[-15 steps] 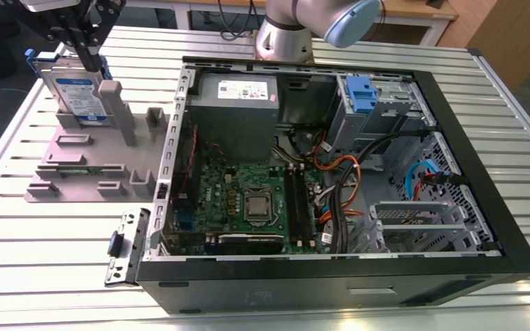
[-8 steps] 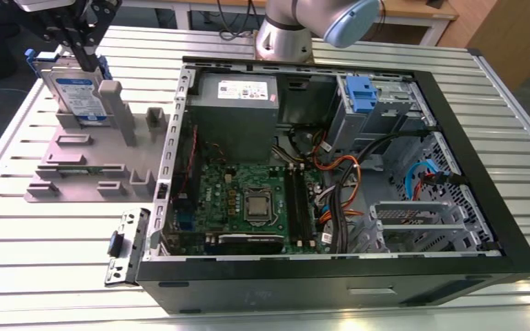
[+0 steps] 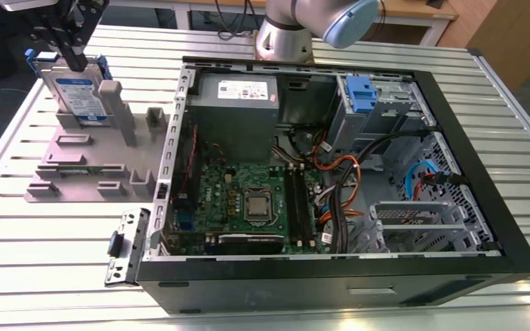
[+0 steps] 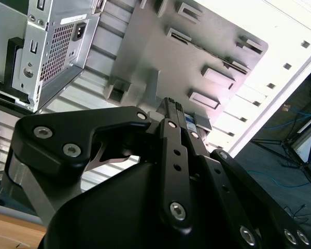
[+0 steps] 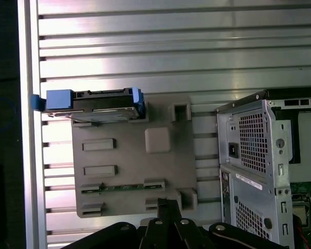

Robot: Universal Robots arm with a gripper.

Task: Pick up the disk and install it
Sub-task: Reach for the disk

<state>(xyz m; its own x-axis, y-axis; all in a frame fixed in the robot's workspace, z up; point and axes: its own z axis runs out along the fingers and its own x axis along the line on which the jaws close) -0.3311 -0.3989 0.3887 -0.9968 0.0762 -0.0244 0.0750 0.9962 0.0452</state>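
1. Gripper (image 3: 77,63): black fingers pointing down, tips drawn together with nothing between them. Both wrist views show the same (image 4: 171,104) (image 5: 168,203).
2. Disk (image 3: 79,93): stands on edge in a slot of the grey fixture plate (image 3: 72,162). It is silver with a white-and-blue label and a blue caddy frame around it.
3. In the exterior view the disk sits at about 10 o'clock from the open computer case (image 3: 339,279), outside the case and near it.
4. In the exterior view the fingertips line up with the disk's upper edge at 12 o'clock of the disk; whether they touch it, cannot tell.
5. The first wrist view shows the disk (image 5: 96,105) edge-on on the fixture plate (image 5: 129,171), with the fingertips over the plate's opposite side, apart from the disk.
6. The fixture plate lies flat on the slatted aluminium table (image 3: 44,276), just beside the case wall.
7. Inside the case: the grey power supply (image 3: 237,93) at 11 o'clock, a second blue caddy (image 3: 361,93) at 1 o'clock and the green motherboard (image 3: 246,200) at 7 o'clock.
8. A loose metal bracket (image 3: 125,247) lies on the table at 8 o'clock from the case.
9. The robot arm (image 3: 292,31) stands at 12 o'clock, behind the case.
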